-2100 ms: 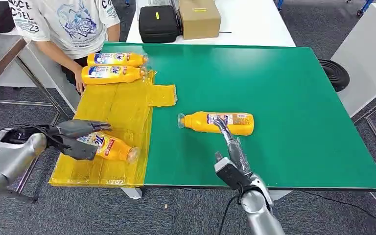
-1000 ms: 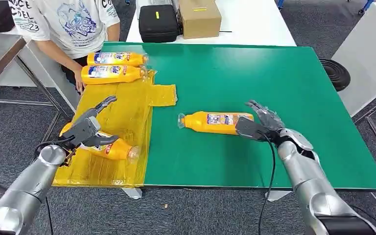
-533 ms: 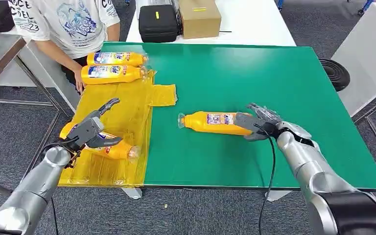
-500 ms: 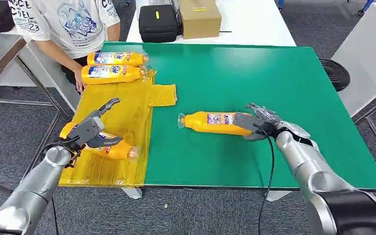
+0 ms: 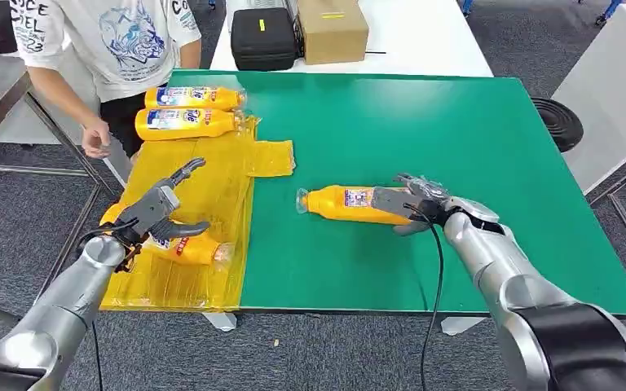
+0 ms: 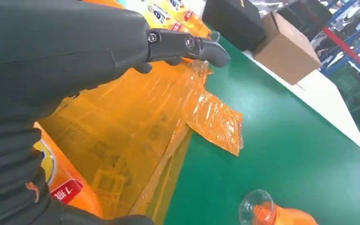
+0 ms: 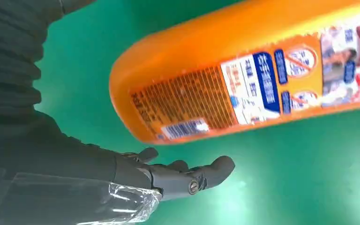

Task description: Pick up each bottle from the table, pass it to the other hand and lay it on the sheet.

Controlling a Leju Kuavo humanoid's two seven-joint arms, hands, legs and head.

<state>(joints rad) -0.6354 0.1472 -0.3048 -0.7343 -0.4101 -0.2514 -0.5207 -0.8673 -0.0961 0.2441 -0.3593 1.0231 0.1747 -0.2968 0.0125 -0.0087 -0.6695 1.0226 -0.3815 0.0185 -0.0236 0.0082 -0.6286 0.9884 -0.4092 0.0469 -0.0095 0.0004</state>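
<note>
An orange bottle lies on its side on the green table, mouth toward the yellow sheet. My right hand is at its base end, fingers spread on either side. In the right wrist view the fingers lie apart from the bottle, with green table showing between. Another orange bottle lies on the sheet's near part. My left hand hovers just over it, fingers apart and holding nothing. The left wrist view shows this bottle's label under the palm.
Two more orange bottles lie at the sheet's far end. A person stands at the table's far left corner, one hand lowered beside it. A black case and a cardboard box sit behind the table.
My right hand has come from the near edge up to the bottle's base and spread around it. My left hand stayed open over its bottle and lifted. The person's hand drew back.
</note>
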